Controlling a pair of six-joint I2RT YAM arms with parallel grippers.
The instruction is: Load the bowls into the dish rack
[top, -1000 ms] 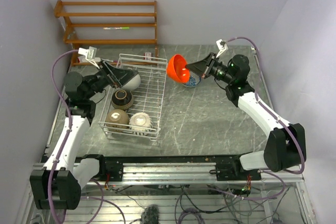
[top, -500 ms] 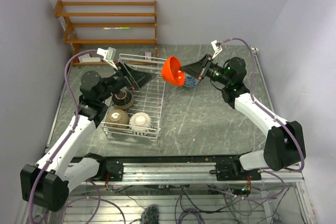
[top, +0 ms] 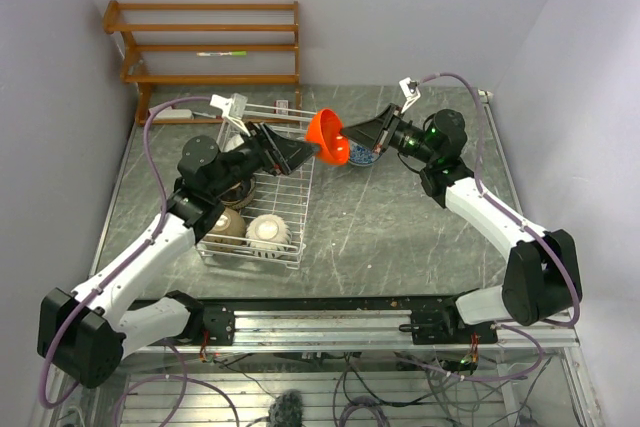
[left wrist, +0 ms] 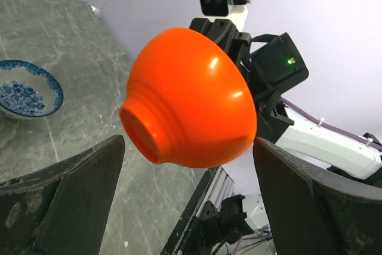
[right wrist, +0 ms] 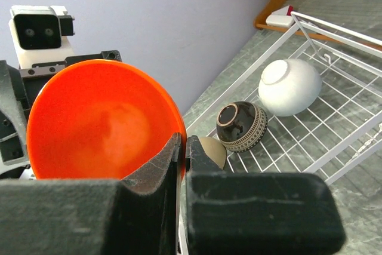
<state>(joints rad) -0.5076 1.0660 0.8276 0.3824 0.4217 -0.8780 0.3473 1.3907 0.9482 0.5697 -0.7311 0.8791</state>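
Your right claw (right wrist: 182, 147) is clenched on the rim of the bright orange-red bowl (right wrist: 101, 123), one finger inside the bowl and one outside. It holds the bowl up in the air, tipped on its side, with the mouth facing the right arm and the foot facing the left arm.

In the top view the orange-red bowl (top: 326, 132) hangs over the right-hand edge of the white wire dish rack (top: 292, 197), near the rack's far end. Your left claw (left wrist: 188, 144) is released and spread wide. Its two fingers (left wrist: 83, 189) stand either side of the bowl's foot end, and you cannot tell whether they touch it.

Four bowls lie in the rack:
- a white bowl (right wrist: 289, 86), tilted foot-up, farthest from the arm bases
- a glossy black-brown bowl (right wrist: 240, 126) beside it
- a tan-brown bowl (top: 225, 225) at the near end
- a cream-white ribbed bowl (top: 268, 232) next to the tan-brown one

The blue-patterned bowl (left wrist: 27, 88) sits upright on the grey table (top: 400, 232), just right of the rack
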